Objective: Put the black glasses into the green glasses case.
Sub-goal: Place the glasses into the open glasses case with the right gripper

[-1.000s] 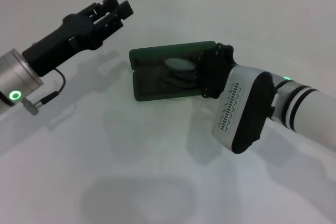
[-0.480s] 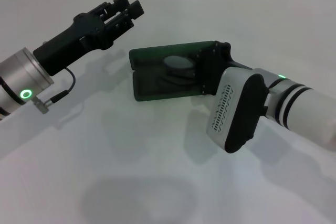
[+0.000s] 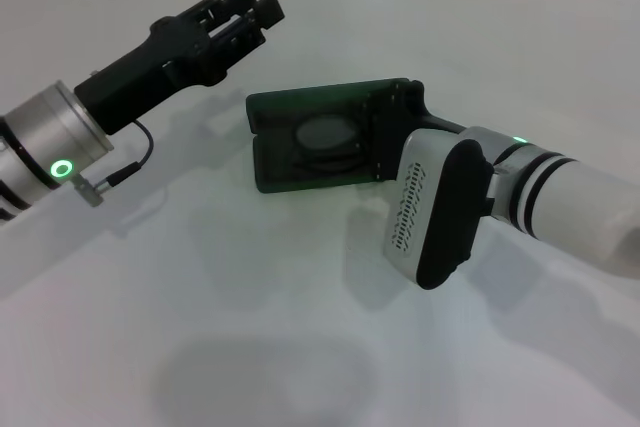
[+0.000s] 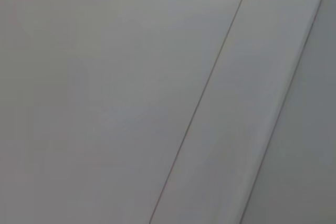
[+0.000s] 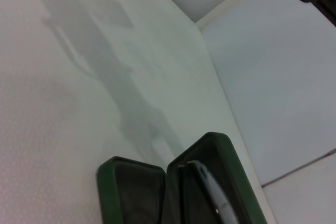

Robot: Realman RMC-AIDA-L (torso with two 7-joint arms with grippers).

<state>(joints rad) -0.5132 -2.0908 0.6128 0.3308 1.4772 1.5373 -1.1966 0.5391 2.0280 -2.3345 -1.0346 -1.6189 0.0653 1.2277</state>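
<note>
Broad, pale matte white table [image 3: 250, 347] underneath everything, bare apart from the work at its middle. On the right, bulky white-and-black right arm reaching in low over the tabletop, its chunky black right gripper [image 3: 388, 137] buried at the right end of the dark green rectangular hard clamshell glasses case [image 3: 300, 147], probably so as to set the load down inside the shell rather than drop it. On the left, silver-and-black left arm held up and angled away, its black left gripper [image 3: 245, 12] raised above the table beyond the case's left end, fingers slightly parted and holding nothing, touching nothing; likely parked there to keep clear. Case lying open, lid tipped back on its hinge toward the far side, hollow facing up to receive. Inside, thin black wire-framed glasses [image 3: 325, 137] with a rounded clear lens showing, right at the tray; in the right wrist view, the glasses [image 5: 207, 190] seen over the right-hand half of the case. Right gripper's fingers hidden behind its own body: cannot tell whether clamped on the frame or already let go.
</note>
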